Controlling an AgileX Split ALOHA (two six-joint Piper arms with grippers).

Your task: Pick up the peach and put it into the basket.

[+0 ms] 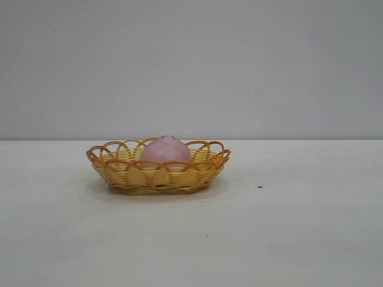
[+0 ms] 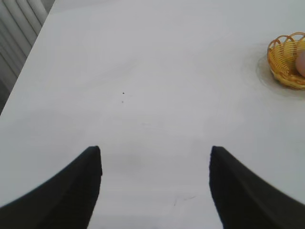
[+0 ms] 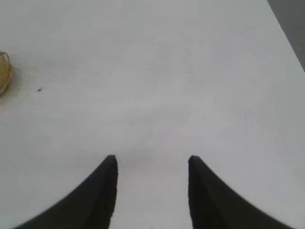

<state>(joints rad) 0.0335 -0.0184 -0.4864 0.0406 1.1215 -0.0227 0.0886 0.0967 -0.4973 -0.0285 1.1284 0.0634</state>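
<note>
The dusty-pink peach (image 1: 166, 152) sits inside the yellow wicker basket (image 1: 128, 171) with the orange-brown looped rim, left of the table's middle in the exterior view. The basket also shows at the edge of the left wrist view (image 2: 284, 61), with a sliver of the peach (image 2: 301, 64) in it, and as a sliver in the right wrist view (image 3: 4, 72). My left gripper (image 2: 155, 151) is open and empty over bare table, far from the basket. My right gripper (image 3: 152, 160) is open and empty, also far from it. Neither arm shows in the exterior view.
The white table (image 1: 287, 227) has a small dark speck (image 1: 260, 187) right of the basket. A table edge runs along one side of the left wrist view (image 2: 21, 71) and another at a corner of the right wrist view (image 3: 288, 33).
</note>
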